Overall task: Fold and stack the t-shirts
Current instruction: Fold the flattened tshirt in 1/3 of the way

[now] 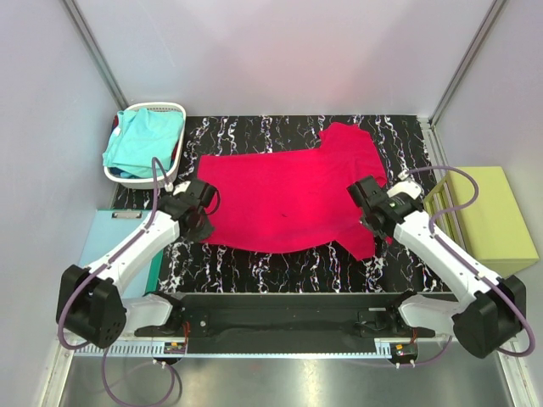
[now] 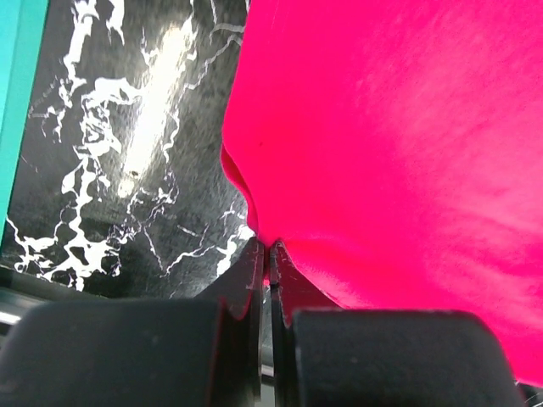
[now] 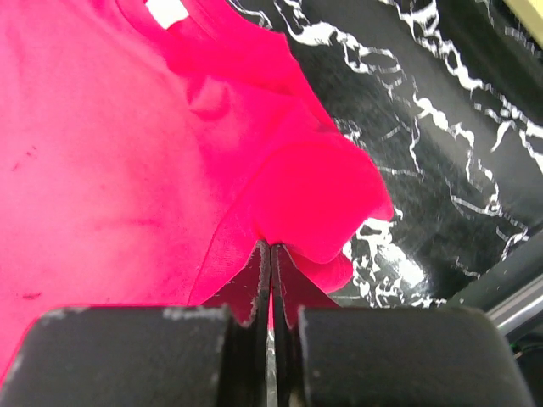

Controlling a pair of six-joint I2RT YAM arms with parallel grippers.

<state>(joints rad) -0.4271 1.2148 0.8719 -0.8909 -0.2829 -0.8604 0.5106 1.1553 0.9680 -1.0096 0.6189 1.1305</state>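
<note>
Spread on the counter, the crimson t-shirt is pinched by the left fingers and right fingers, evidently for folding.

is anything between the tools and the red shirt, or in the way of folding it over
Nothing visible. The left tool and right tool are each shut on an edge of the red shirt, and nothing lies on the cloth. The turquoise shirt sits in the basket, far left.
</note>
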